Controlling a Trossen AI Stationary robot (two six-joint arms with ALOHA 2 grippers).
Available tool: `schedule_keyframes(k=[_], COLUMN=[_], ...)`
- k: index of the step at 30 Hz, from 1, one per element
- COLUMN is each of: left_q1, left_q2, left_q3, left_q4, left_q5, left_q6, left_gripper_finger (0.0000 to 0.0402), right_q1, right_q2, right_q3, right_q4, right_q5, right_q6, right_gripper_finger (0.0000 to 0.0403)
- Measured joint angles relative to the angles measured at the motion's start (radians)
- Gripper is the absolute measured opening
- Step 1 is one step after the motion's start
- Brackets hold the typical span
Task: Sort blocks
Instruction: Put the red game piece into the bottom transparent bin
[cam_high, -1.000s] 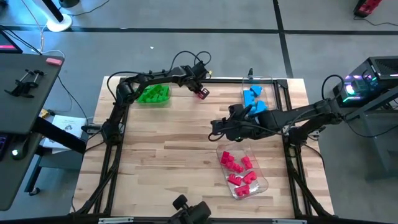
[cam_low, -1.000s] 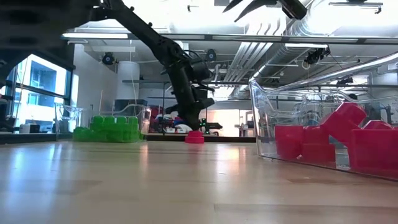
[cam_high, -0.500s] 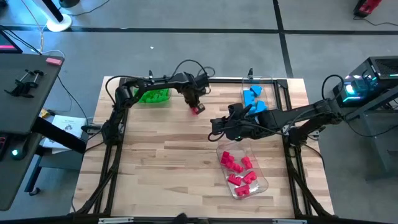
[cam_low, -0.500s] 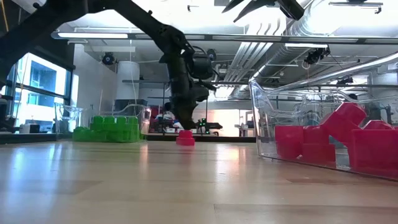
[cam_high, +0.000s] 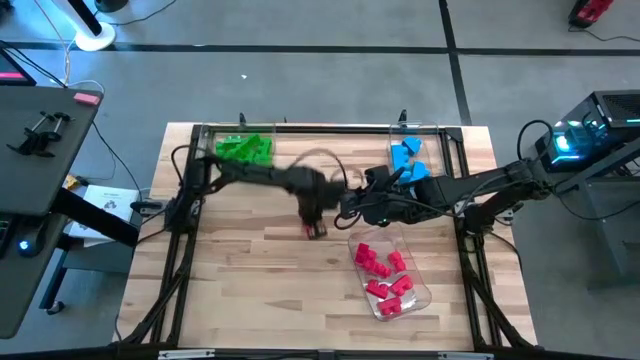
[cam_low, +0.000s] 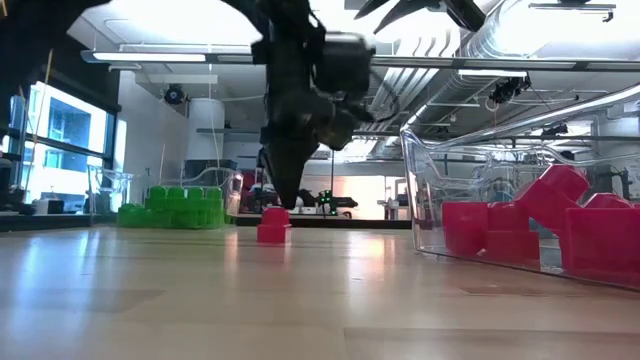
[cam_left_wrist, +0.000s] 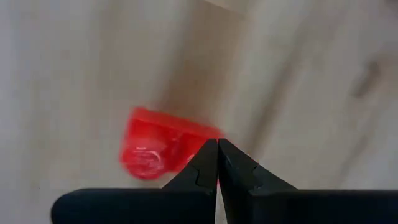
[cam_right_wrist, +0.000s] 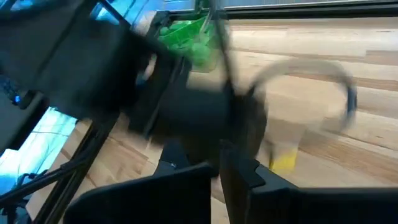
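A single red block sits on the wooden table near its middle; it also shows in the low view and in the left wrist view. My left gripper stands over it, pointing down, with its fingers shut. My right gripper is shut too and hangs above the table just right of the left one, holding nothing. Green blocks, blue blocks and red blocks lie in three clear trays. My left gripper comes from above, pointing down, and its shut fingertips meet the lone red block at one upper edge. Nothing is pinched between the fingers. The block stands flat on the table, its stud up.
The red blocks' clear tray lies near and to the right of the lone block. The blue blocks' tray is at the far right, the green blocks' tray at the far left. Bare wood stretches across the table's near left.
My left gripper has swept from beside the green tray at the far edge toward the table's middle, nearer, staying shut and rolling somewhat. The lone red block has slid along the table with it.
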Motion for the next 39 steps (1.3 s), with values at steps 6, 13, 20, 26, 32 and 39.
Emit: schedule_keyframes(k=[6, 13, 20, 26, 32, 39], left_q1=[-0.153, -0.184, -0.209, -0.212, -0.235, -0.241], left_q2=[-0.001, -0.079, -0.314, -0.493, -0.526, -0.503], left_q3=[-0.023, -0.034, -0.224, -0.489, -0.586, -0.589], left_q4=[0.036, -0.075, 0.017, 0.269, 0.431, 0.690], left_q5=[0.006, -0.072, -0.260, -0.293, -0.282, -0.304], left_q6=[-0.022, -0.066, -0.242, -0.503, -0.608, -0.592], left_gripper_finger=[0.0000, 0.0000, 0.0000, 0.0000, 0.0000, 0.0014], right_q1=[0.010, 0.044, 0.057, 0.057, 0.084, 0.138], right_q2=[-0.002, -0.002, -0.003, -0.051, -0.136, -0.219], right_q3=[0.001, 0.009, 0.008, 0.001, 0.002, 0.003], right_q4=[0.029, 0.102, 0.223, 0.319, 0.511, 0.582], right_q5=[-0.052, -0.017, 0.014, 0.022, 0.001, 0.033], right_q6=[-0.045, -0.090, -0.218, -0.301, -0.530, -0.692], right_gripper_finger=[0.0000, 0.0000, 0.0000, 0.0000, 0.0000, 0.0000])
